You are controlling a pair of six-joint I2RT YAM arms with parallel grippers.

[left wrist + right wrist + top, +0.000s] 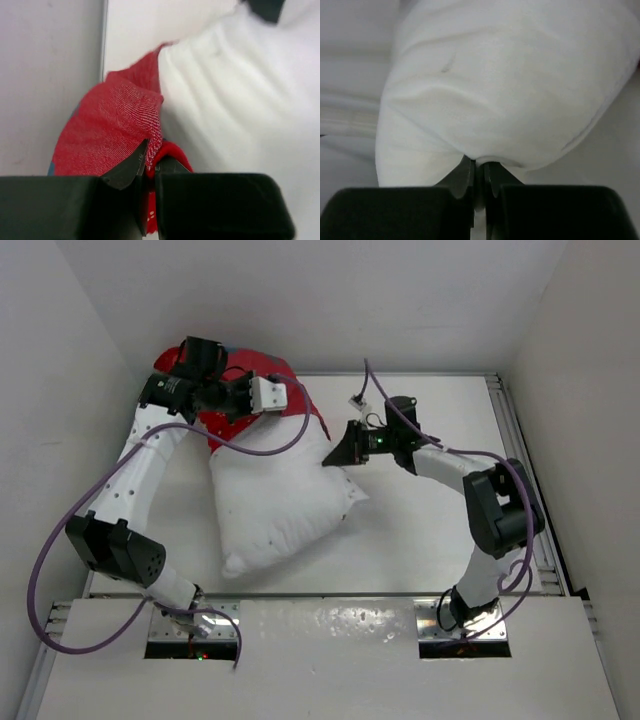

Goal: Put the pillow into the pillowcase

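The white pillow (280, 490) lies plump in the middle of the table, its far end tucked against the red pillowcase (262, 368) bunched at the back left. My left gripper (290, 395) hovers over that far end. In the left wrist view the left gripper (150, 157) is shut on a fold of the pillowcase (110, 130), right beside the pillow (240, 100). My right gripper (340, 452) sits at the pillow's right corner. Seen from the right wrist, the right gripper (479, 165) is shut, pinching the edge of the pillow (505, 85).
White walls close in the table on the left (50, 75), the back and the right. A metal rail (520, 480) runs along the table's right edge. Purple cables (60, 530) loop off both arms.
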